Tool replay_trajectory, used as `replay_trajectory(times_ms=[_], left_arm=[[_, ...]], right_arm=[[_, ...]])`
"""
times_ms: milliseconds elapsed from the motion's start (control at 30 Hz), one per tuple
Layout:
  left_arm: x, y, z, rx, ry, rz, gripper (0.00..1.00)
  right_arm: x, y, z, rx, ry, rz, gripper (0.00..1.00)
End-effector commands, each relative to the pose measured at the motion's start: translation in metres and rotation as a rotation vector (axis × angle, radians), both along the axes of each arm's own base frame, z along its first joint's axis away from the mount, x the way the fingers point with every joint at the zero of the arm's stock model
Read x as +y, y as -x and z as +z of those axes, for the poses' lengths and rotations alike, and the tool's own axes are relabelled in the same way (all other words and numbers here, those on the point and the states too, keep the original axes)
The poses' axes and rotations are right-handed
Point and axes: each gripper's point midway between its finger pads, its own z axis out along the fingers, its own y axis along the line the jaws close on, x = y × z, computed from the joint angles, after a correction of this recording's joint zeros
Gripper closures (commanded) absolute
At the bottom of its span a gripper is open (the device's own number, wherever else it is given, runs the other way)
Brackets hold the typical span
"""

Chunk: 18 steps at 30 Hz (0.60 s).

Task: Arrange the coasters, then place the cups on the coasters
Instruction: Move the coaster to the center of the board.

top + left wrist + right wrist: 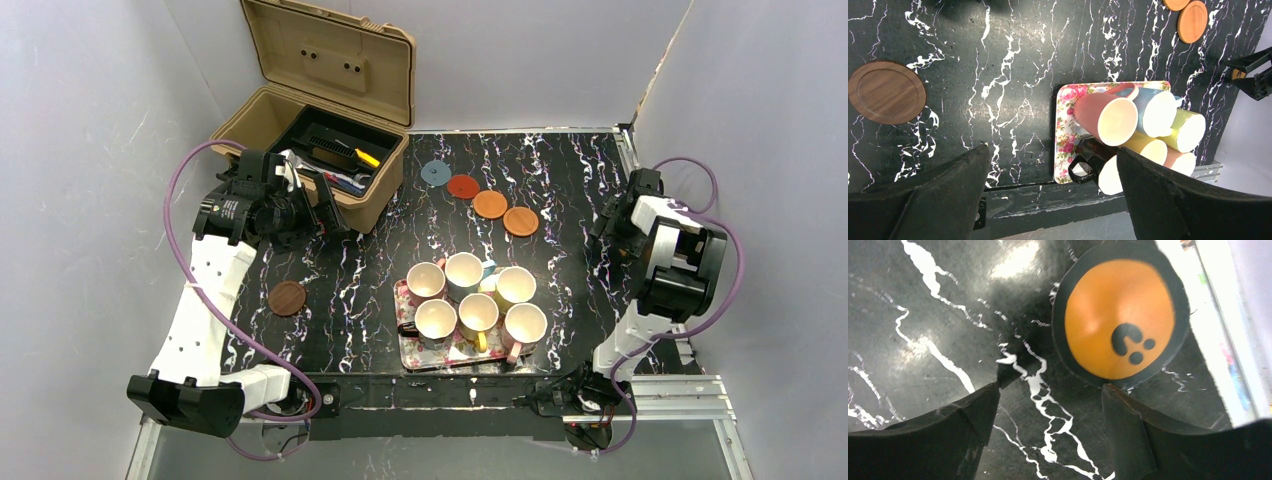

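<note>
Several cups [464, 272] stand bunched on a floral tray [415, 355] at the front centre. Blue-grey [436, 173], red [463, 187], orange [490, 204] and orange-brown [520, 221] coasters form a diagonal row behind them. A dark brown coaster [287, 298] lies alone at the left. My left gripper [325, 205] hangs open and empty high beside the toolbox; its wrist view shows the brown coaster [887, 92] and the cups [1105, 116]. My right gripper [1050, 390] is open low over the table, with its right fingertip at the near edge of an orange, black-rimmed coaster [1120, 317].
An open tan toolbox [320, 130] holding tools stands at the back left, close to the left gripper. Grey walls enclose the table on three sides. A metal rail [625, 150] runs along the right edge, near the right arm [660, 260].
</note>
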Motion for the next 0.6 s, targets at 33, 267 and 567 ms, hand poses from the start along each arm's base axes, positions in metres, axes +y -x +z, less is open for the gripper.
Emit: replay_trajectory(times_ms=[33, 267, 567], left_arm=[[-0.002, 0.004, -0.005, 0.017, 0.008, -0.021, 0.04], [-0.003, 0.002, -0.004, 0.015, 0.013, -0.025, 0.04], [-0.003, -0.006, 0.006, -0.011, 0.012, -0.016, 0.04]], right_arm=[[0.029, 0.02, -0.017, 0.016, -0.156, 0.007, 0.2], [0.046, 0.022, -0.016, -0.015, -0.221, 0.042, 0.24], [0.045, 0.008, 0.033, -0.139, -0.178, 0.058, 0.22]])
